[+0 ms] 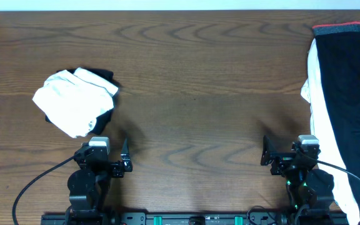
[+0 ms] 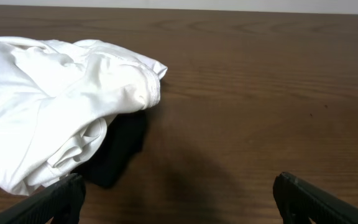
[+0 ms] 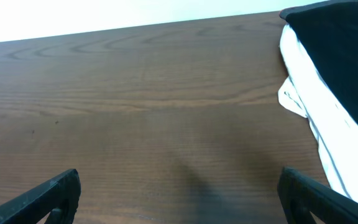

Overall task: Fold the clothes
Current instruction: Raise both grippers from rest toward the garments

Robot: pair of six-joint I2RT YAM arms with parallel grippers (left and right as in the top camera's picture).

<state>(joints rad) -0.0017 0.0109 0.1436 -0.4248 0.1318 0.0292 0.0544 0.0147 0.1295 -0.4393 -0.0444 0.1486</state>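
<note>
At the left of the overhead frame a crumpled white garment (image 1: pixel 74 100) lies on the wooden table (image 1: pixel 205 75), with a black piece (image 1: pixel 107 77) showing from under it, possibly a second garment. Just below, the left gripper (image 2: pixel 178 190) sits with fingers spread wide, holding nothing. At lower right the right gripper (image 3: pixel 179 183) is likewise spread and empty, and beside it a black garment (image 1: pixel 349 94) with white edging runs down the right edge

left arm (image 1: pixel 85 184), right arm (image 1: pixel 306 187): black, blocky | wrist modules (image 1: pixel 99 145): pale grey, boxy | fingers (image 2: pixel 53 202): matte black, flat | cables (image 1: pixel 30 187): black, thin, looping | green lights (image 1: pixel 290 184) on right arm's base
</note>
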